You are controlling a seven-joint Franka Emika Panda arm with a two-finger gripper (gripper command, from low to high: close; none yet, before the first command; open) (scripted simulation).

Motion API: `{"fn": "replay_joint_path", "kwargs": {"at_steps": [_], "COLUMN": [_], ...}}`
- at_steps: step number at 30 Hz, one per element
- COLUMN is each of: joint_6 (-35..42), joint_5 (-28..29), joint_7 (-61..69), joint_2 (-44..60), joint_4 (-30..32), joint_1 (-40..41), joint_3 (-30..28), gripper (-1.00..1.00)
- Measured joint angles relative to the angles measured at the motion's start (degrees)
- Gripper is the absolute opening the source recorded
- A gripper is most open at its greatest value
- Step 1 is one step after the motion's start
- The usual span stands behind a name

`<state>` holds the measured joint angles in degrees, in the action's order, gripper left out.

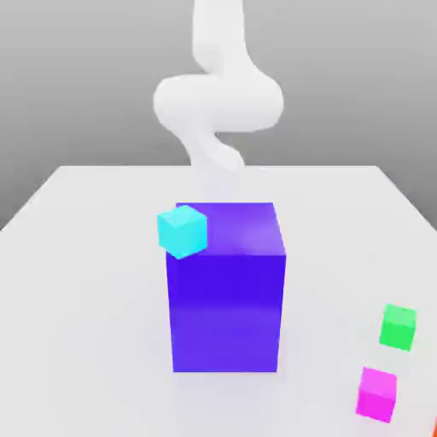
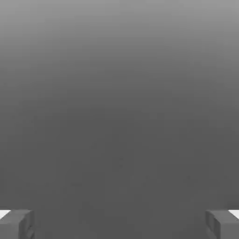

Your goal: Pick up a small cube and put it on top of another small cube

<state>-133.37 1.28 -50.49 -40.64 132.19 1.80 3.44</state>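
The small bright pink cube point(image 1: 376, 393) sits on the flat white table point(image 1: 85, 324), far out at about 4 o'clock from the big blue-violet block point(image 1: 226, 286) in the exterior view. It sits alone, with nothing holding it.

A small green cube point(image 1: 398, 326) is just beside it, at about 1 o'clock from the pink one. They are close but not touching. A small light-blue cube point(image 1: 183, 230) shows at the block's upper corner, at about 10 o'clock from the block's middle. I cannot tell if it rests on the block or sits behind it.

The white robot arm point(image 1: 218, 102) curls up behind the big block, at 12 o'clock from it. So the pink cube is well apart from the arm, on the other side of the block and off to the exterior view's right.

In the hand view, the gripper point(image 2: 119, 224) has its two grey fingertips point(image 2: 16, 224) spread wide apart, with nothing between them. They face plain grey and no cube.

I think the hand must travel past the tall block and come down over the pink cube. The green cube looks like the nearest place to stack it. There are no boxes or bowls here, so nothing is inside anything.
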Motion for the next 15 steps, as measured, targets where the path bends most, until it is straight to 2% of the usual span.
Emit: {"fn": "replay_joint_path", "kwargs": {"at_steps": [9, 15], "joint_6": [-5.85, -9.49], "joint_5": [6.88, 12.85], "joint_7": [-18.52, -31.68], "joint_2": [18.86, 31.48], "joint_4": [1.51, 2.44], "joint_1": [4.86, 5.65], "joint_3": [11.73, 17.18], "gripper": [0.00, 0.00]}}
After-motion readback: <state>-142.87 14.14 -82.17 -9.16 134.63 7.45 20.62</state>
